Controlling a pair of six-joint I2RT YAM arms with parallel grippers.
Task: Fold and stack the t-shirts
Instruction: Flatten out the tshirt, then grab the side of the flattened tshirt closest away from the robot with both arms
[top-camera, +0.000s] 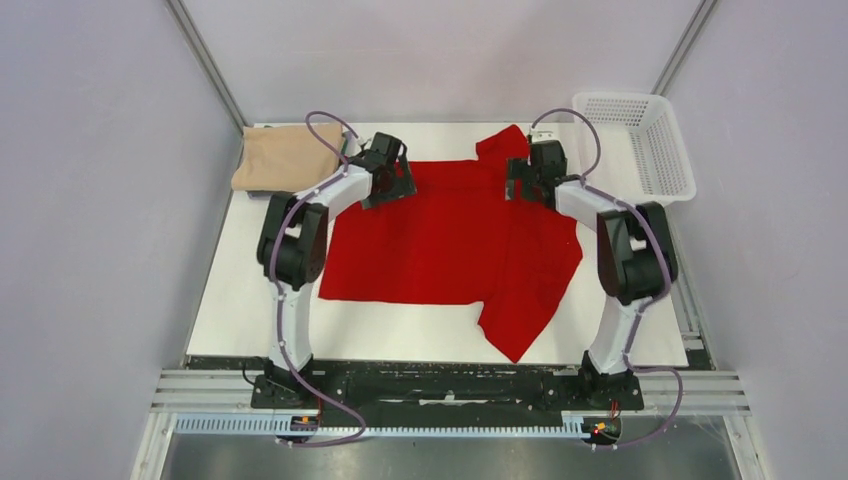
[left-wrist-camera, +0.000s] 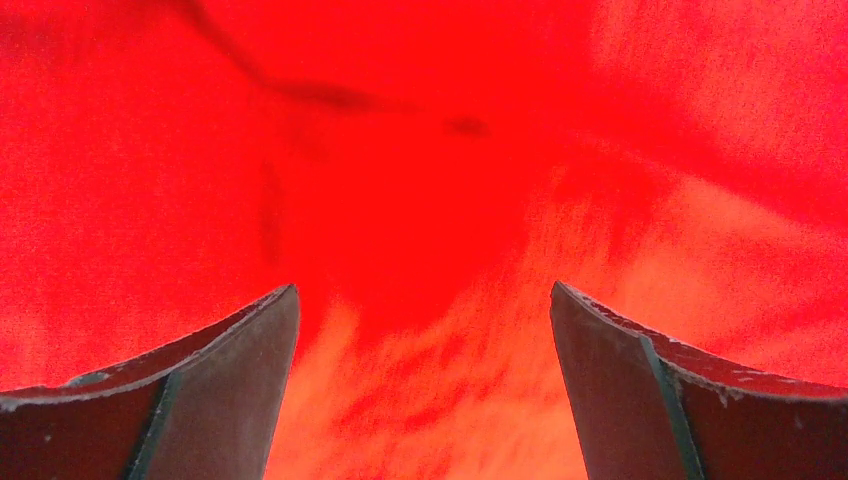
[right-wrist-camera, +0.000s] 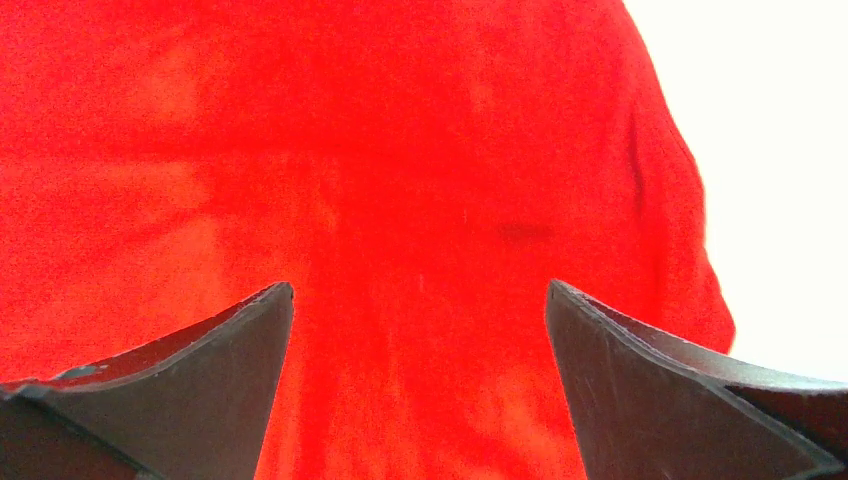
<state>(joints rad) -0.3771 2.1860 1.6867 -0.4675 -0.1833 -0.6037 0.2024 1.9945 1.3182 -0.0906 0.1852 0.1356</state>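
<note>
Mounted side by side at the near edge. On the left arm (top-camera: 296, 240): elbow raised, forearm reaching forward and inward, wrist pitched downward. On the right arm (top-camera: 632, 250): mirrored pose, forearm also reaching forward and inward. At the left gripper (left-wrist-camera: 424, 286): jaws spread wide, nothing between the fingers (left-wrist-camera: 230, 380) (both tips visible in the wrist view). At the right gripper (right-wrist-camera: 420, 283): jaws likewise spread wide, nothing clamped. Set well apart from each other, at about the same reach.
</note>
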